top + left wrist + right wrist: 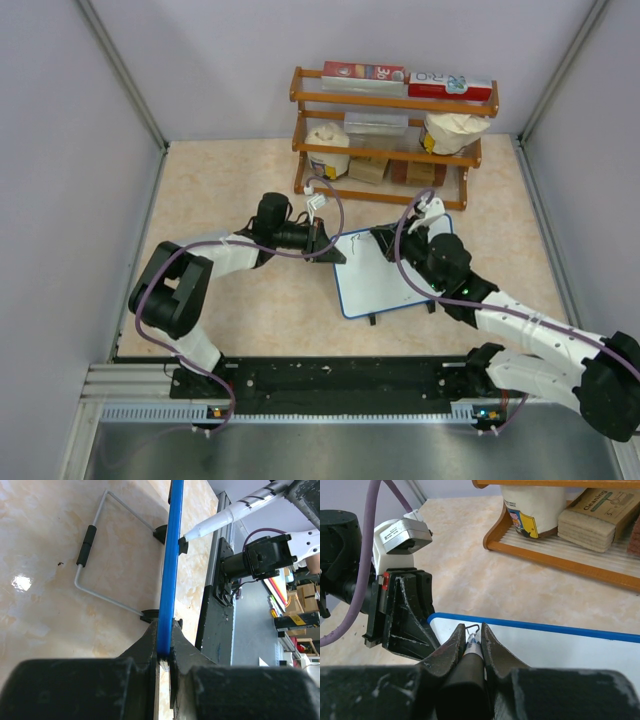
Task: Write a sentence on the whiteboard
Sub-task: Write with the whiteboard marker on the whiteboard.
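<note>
Beige marbled tabletop [240,180], grey walls [60,150]; L pincer [164,650] clamps whiteboard [375,282] rim, R pincer [471,629] grips marker [225,517].

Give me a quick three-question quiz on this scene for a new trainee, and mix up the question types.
1. True or false: the left gripper is shut on the blue rim of the whiteboard.
2. What does the right gripper hold? A a sponge; B a marker; C a box.
3. What stands beyond the whiteboard's far edge?
Key: 1 true. 2 B. 3 the wooden shelf.
</note>
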